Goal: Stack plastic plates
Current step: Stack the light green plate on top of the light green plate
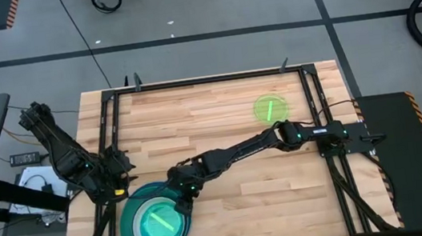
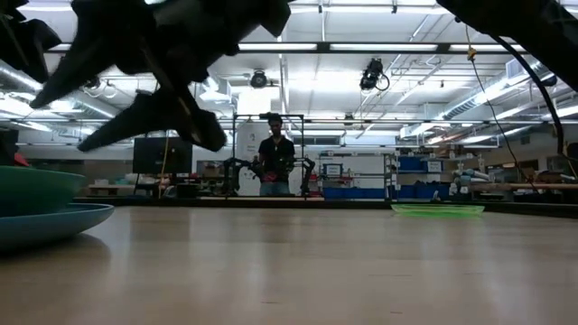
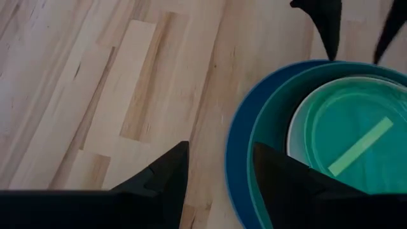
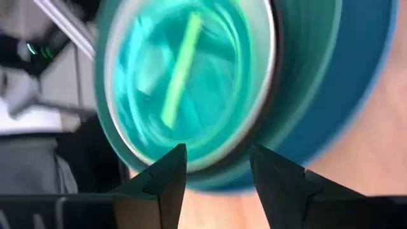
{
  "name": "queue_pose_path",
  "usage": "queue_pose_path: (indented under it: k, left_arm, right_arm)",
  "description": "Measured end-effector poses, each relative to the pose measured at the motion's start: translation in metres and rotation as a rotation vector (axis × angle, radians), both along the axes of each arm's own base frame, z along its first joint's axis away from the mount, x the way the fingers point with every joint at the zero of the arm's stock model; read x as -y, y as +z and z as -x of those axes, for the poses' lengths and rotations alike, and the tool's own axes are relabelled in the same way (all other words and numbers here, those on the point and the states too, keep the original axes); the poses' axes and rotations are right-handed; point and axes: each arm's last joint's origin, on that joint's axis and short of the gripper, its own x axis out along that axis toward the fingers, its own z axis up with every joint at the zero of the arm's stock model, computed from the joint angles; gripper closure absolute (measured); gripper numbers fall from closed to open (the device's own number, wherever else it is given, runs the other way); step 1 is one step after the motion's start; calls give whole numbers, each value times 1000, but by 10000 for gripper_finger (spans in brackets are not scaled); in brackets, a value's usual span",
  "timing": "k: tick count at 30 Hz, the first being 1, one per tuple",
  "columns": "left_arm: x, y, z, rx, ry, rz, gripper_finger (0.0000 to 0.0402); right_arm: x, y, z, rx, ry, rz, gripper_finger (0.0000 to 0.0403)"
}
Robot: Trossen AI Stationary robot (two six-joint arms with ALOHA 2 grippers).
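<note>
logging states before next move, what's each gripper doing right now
Left gripper: open, empty, beside the plate stack.
Right gripper: open, empty, over the stack's rim.

Wood table (image 1: 230, 204) w/ plate stack (image 1: 153, 222) at near-left corner, lone green plate (image 1: 270, 109) far right.

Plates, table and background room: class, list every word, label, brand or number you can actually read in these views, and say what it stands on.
None can be read.
Plate stack: no print; the pale green bar is only a stripe.
Lone lime green plate: no print.
Wooden table: no markings.
Room behind, low view: a white board and blue bins are too small and blurred to read.
</note>
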Motion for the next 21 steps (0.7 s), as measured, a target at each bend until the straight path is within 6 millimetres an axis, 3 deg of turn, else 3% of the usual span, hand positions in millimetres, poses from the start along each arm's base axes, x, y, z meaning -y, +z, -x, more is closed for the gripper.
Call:
queue_pose_path:
  k: [11,21]
  left_arm:
    - [0,0,0,1,11,8,221]
    - [0,0,0,-4,10,12,221]
  right_arm:
    - [4,-1,1,0,50,18,223]
    - [29,-1,28,-286,109,197,223]
